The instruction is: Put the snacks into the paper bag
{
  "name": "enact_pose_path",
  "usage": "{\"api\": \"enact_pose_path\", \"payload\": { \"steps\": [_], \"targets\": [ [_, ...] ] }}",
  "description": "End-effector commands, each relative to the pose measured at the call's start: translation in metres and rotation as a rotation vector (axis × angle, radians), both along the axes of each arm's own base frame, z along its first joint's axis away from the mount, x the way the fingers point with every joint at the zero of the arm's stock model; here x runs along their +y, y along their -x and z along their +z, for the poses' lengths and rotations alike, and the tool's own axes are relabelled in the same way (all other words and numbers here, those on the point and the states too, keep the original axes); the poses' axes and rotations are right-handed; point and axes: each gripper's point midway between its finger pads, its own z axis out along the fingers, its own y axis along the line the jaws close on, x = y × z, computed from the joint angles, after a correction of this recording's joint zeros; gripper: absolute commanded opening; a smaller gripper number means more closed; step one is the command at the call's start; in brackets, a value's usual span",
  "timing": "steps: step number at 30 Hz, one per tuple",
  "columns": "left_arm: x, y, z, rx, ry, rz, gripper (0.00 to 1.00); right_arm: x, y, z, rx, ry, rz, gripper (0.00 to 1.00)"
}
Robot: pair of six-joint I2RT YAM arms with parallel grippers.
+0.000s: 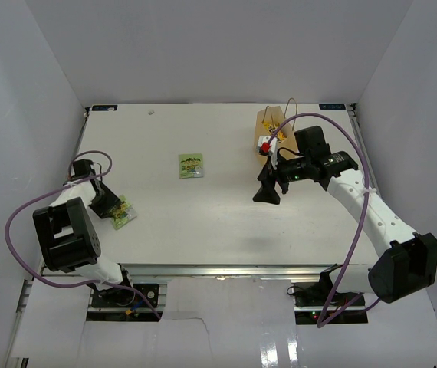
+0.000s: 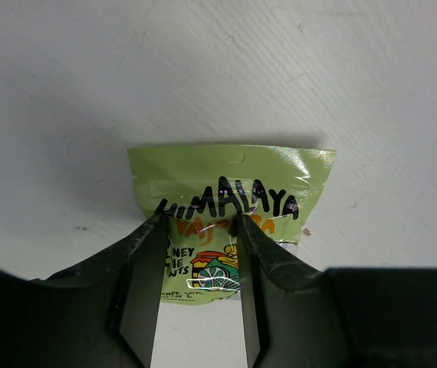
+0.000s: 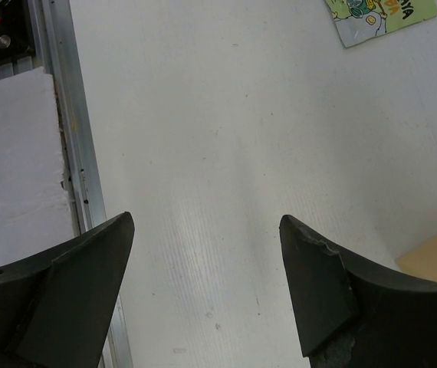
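One small green-white snack pouch lies flat on the table at the left. My left gripper is down over its near half, fingertips resting on its face, with a narrow gap between the jaws and the pouch uncrumpled. A second green pouch lies mid-table, its corner showing in the right wrist view. The tan paper bag stands at the back right with yellow packets inside. My right gripper hangs open and empty in front of the bag.
The table's aluminium edge rail runs along the left of the right wrist view. A tan corner of the bag shows at that view's right. White walls enclose the table on three sides.
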Motion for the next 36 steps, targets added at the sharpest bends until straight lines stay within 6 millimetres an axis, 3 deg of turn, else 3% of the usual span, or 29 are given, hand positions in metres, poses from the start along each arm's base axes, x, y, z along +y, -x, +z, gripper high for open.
{"api": "enact_pose_path", "payload": {
  "steps": [1, 2, 6, 12, 19, 24, 29, 36],
  "targets": [
    [-0.021, 0.005, -0.013, -0.002, 0.097, -0.056, 0.42, 0.006, 0.006, 0.009, -0.007, -0.042, 0.03, 0.82],
    [-0.023, 0.004, -0.013, -0.013, 0.109, -0.065, 0.33, 0.006, 0.006, 0.01, -0.004, -0.044, 0.033, 0.82],
    [-0.041, -0.006, -0.001, -0.094, 0.181, -0.129, 0.14, 0.01, 0.011, 0.01, 0.01, -0.052, 0.051, 0.83],
    [-0.086, -0.017, 0.03, -0.244, 0.308, -0.261, 0.03, 0.028, 0.033, 0.006, 0.12, -0.089, 0.136, 0.82],
    [-0.127, -0.001, 0.033, -0.272, 0.423, -0.31, 0.0, 0.053, 0.047, -0.006, 0.264, -0.089, 0.192, 0.82],
    [-0.158, 0.002, 0.044, -0.324, 0.502, -0.358, 0.0, 0.07, 0.044, -0.012, 0.335, -0.094, 0.173, 0.81],
    [-0.191, 0.004, 0.058, -0.346, 0.571, -0.39, 0.0, 0.096, 0.042, -0.027, 0.605, -0.092, 0.003, 0.8],
    [-0.248, 0.012, 0.08, -0.382, 0.648, -0.475, 0.0, 0.134, 0.019, -0.061, 0.678, 0.023, -0.232, 0.81]
  ]
}}
